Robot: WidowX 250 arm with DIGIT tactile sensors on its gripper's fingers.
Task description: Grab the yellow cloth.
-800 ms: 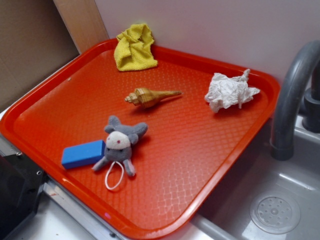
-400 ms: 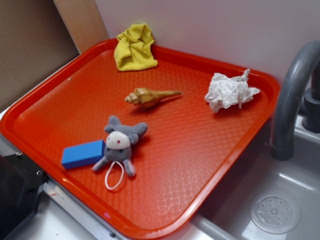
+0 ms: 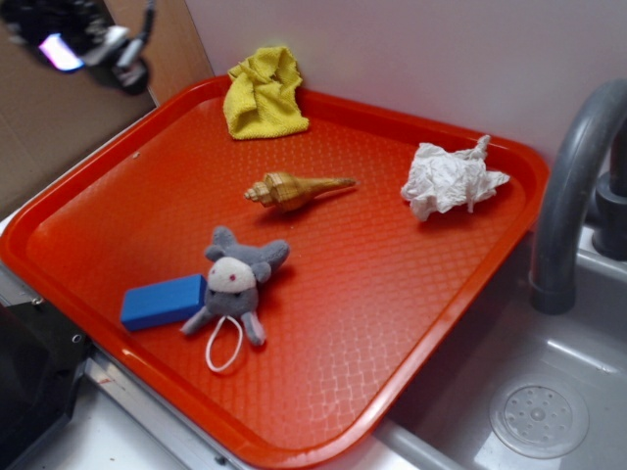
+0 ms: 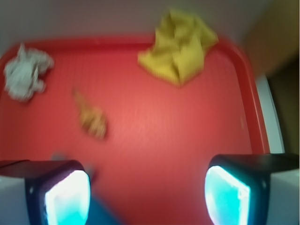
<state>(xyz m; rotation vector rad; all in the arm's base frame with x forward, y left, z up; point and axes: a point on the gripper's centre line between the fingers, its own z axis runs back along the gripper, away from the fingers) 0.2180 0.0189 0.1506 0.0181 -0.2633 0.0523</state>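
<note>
On the red plastic tray (image 3: 392,323), the spiral tan seashell (image 3: 292,188) lies mid-tray. Behind it sits the yellow terry cloth (image 3: 262,93); right, the crumpled white tissue wad (image 3: 449,178); before it, the grey plush toy (image 3: 235,282).

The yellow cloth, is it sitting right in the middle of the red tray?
No, the yellow cloth lies bunched at the far corner of the red tray, draped over its rim.

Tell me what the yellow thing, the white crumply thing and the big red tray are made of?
The yellow cloth looks like soft terry fabric: nubby, matte, loosely folded. The white wad seems to be tissue paper, thin with sharp crinkles. The red tray is probably hard plastic, slightly shiny, with a fine embossed diamond pattern.
</note>
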